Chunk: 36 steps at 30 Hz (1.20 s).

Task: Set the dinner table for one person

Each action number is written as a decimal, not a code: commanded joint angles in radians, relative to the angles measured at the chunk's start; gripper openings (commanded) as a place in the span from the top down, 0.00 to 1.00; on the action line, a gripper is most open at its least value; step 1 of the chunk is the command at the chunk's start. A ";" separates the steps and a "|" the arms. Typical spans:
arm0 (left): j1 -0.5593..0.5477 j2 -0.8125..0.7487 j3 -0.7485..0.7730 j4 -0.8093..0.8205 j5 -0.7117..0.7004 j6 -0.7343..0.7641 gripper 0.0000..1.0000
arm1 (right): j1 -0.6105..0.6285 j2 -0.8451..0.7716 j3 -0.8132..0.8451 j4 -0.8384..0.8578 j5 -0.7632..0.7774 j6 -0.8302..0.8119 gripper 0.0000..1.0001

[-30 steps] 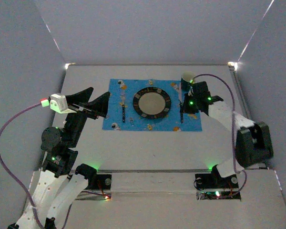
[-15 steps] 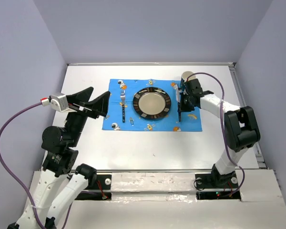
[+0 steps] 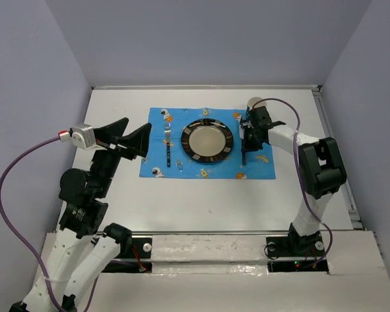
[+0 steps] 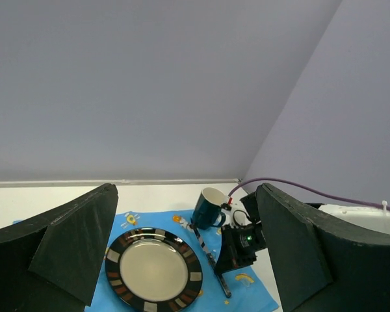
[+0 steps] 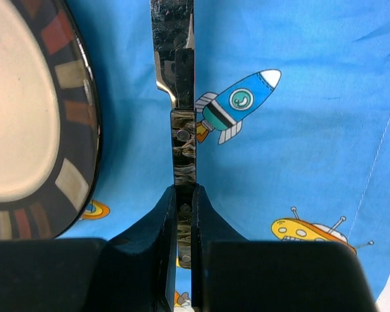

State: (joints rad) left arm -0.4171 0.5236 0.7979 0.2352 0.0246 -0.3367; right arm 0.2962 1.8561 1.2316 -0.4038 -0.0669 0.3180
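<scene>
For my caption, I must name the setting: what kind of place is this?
Probably a robot test cell, not a home: bare grey walls, a white table, two arms bolted at its edge.

In the right wrist view the plate (image 5: 32, 117) runs off the left edge and the knife (image 5: 182, 136) off the top, its handle end visible between the right tool's (image 5: 183, 195) fingers.

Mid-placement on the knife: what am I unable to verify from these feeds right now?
- Knife resting on the mat or lifted: no view settles it.
- Mug: top view, partly behind the right arm.
- Fork tines: top view, too small.
</scene>
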 commanded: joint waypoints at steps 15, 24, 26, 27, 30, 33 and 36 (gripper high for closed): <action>0.015 0.023 -0.003 0.044 -0.005 0.018 0.01 | 0.003 -0.006 0.049 0.019 0.052 0.027 0.57; 0.024 0.058 0.000 0.030 -0.049 0.030 0.01 | 0.003 -0.358 -0.015 -0.004 -0.112 0.016 0.49; 0.024 0.064 0.004 0.019 -0.066 0.036 0.01 | 0.012 -0.466 -0.043 0.009 -0.132 0.021 0.45; 0.027 0.067 0.007 0.013 -0.077 0.041 0.01 | 0.012 -0.522 -0.052 0.016 -0.131 0.021 0.41; 0.028 0.078 0.015 -0.005 -0.109 0.045 0.01 | 0.012 -0.734 -0.064 0.042 -0.136 0.004 0.00; 0.029 0.075 0.020 -0.013 -0.115 0.047 0.01 | 0.012 -0.921 -0.060 0.049 -0.108 -0.013 0.00; 0.029 0.066 0.044 -0.027 -0.115 0.036 0.01 | 0.012 -1.109 -0.093 0.132 -0.087 -0.039 0.00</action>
State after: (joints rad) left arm -0.3946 0.6006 0.7979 0.1841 -0.0650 -0.3126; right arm 0.2974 0.8867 1.1759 -0.3637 -0.1684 0.3252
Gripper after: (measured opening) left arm 0.989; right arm 0.994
